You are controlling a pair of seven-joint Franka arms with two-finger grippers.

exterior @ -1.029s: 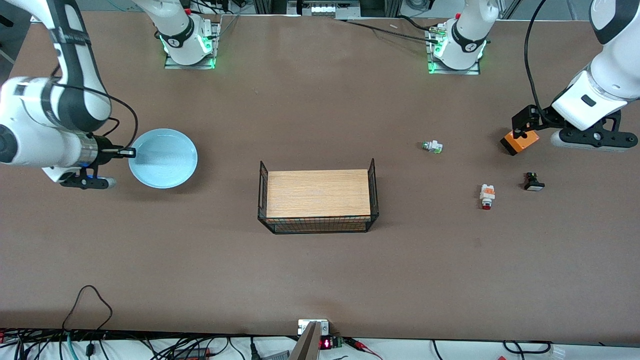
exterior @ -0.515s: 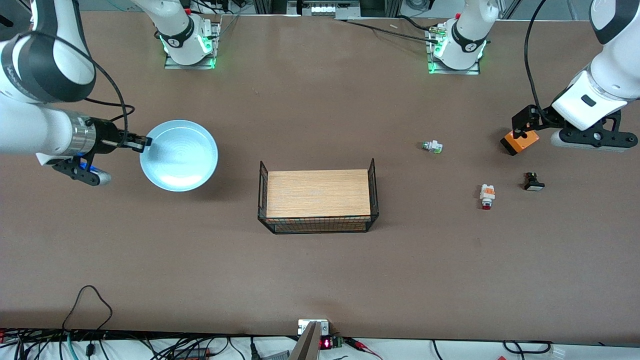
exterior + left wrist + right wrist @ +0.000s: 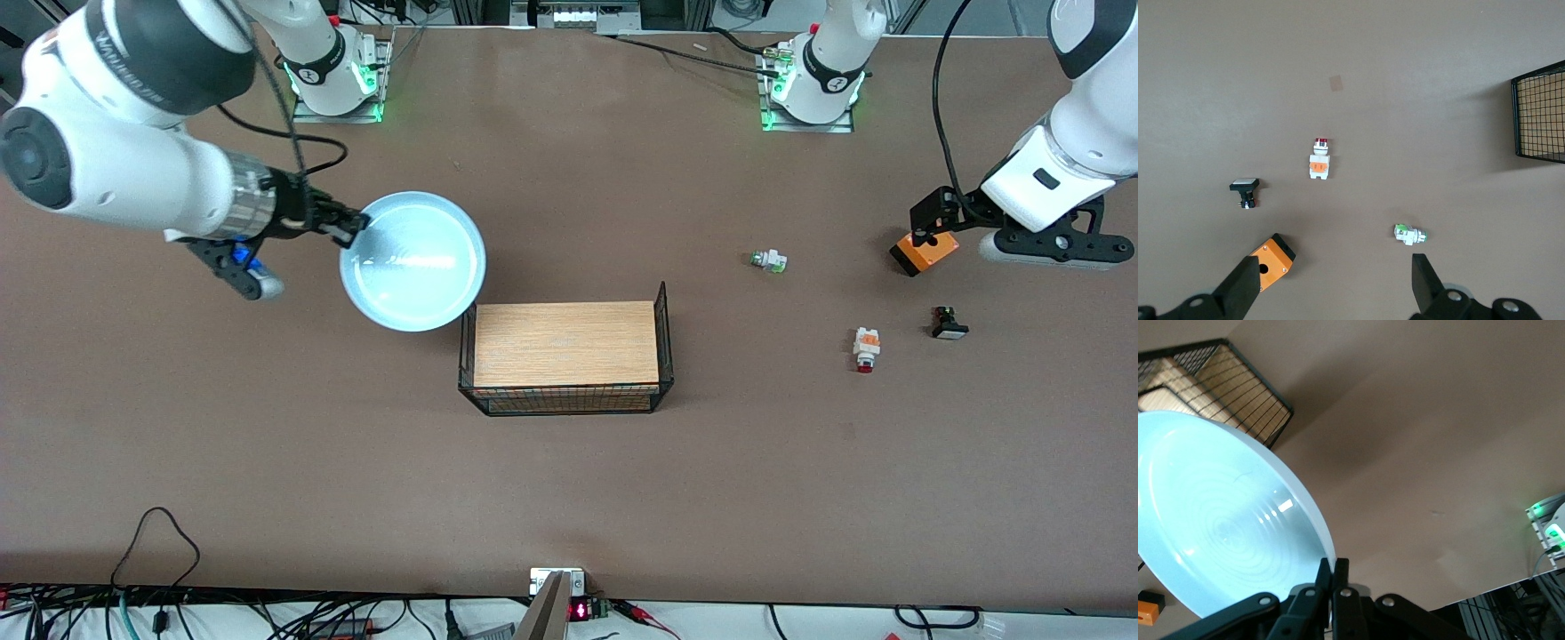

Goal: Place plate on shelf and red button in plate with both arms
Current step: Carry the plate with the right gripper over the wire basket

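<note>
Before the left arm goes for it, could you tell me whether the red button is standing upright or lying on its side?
Lying on its side: the red button shows its full length on the table, orange block at one end, red tip at the other.

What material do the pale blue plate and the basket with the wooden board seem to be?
The round pale light-blue plate: probably glazed ceramic or glossy plastic, given its bright reflections. The black basket: thin wire mesh, seemingly metal, around a matte wood-grain board.

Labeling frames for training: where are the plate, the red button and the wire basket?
plate (image 3: 413,262), front view, center of its pale-blue dish.
red button (image 3: 866,348), front view, white middle body.
wire basket (image 3: 661,307), front view, its end wall toward the left arm.
</note>
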